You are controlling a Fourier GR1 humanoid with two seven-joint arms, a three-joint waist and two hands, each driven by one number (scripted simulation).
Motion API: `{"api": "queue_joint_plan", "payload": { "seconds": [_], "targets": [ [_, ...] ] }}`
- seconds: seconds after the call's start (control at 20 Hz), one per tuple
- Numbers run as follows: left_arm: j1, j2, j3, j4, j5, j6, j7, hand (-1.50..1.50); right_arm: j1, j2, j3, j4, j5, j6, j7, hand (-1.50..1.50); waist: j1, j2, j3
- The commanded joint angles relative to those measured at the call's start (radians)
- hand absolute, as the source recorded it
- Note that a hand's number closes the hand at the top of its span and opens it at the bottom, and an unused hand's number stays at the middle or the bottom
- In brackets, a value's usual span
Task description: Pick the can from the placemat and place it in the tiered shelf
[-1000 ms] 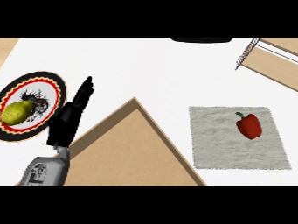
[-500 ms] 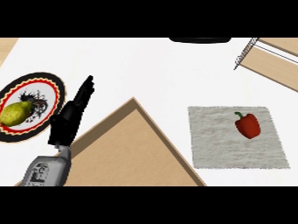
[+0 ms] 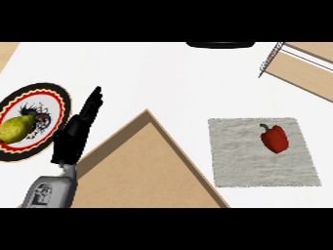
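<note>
White tabletop (image 3: 161,68) runs across the whole view. On the left sits a round plate (image 3: 46,88) with a yellow-green fruit (image 3: 16,129) on it. The left hand (image 3: 79,129) rests just beside the plate. Its fingers are straight and point up, and it holds nothing. The right hand does not show at all.

A big brown wooden open box lies in the middle, between the left hand and the grey placemat (image 3: 248,161). I see no can on the placemat. A red pepper (image 3: 274,138) lies there, with its stem toward the top of the view and its long side running up and down.

The pepper is far off to the right of the left hand. The shelf (image 3: 309,73) stands in the top right corner, just past the placemat. I think the right hand would have the shorter way to go.
</note>
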Motion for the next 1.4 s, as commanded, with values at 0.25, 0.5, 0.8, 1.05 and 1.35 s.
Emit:
{"api": "queue_joint_plan", "payload": {
  "seconds": [0.25,0.5,0.8,1.05,1.35],
  "targets": [
    [-0.084,-0.019,0.002,0.051,-0.009,0.013,0.042,0.0,0.006,-0.007,-0.018,-0.116,-0.188,0.039,-0.104,-1.5,-0.003,0.001,0.0],
    [0.011,0.001,0.005,0.011,0.001,-0.008,-0.019,0.0,-0.046,-0.016,-0.049,-0.24,-0.206,-0.055,-0.058,-1.5,-0.004,-0.004,0.0],
    [-0.019,0.039,0.051,0.015,0.018,-0.017,0.008,0.0,0.057,-0.046,-0.098,-0.451,-0.132,-0.005,0.11,-1.5,-0.031,-0.011,-0.001],
    [0.025,0.022,0.042,-0.007,0.01,0.003,-0.004,0.0,0.158,-0.095,-0.178,-0.643,-0.181,0.26,0.243,-1.5,-0.064,-0.023,-0.001],
    [0.041,0.019,0.06,0.022,0.009,0.02,-0.013,0.0,0.347,-0.093,-0.227,-0.956,-0.284,0.535,0.32,-1.5,-0.097,-0.028,-0.001]
  ]
}}
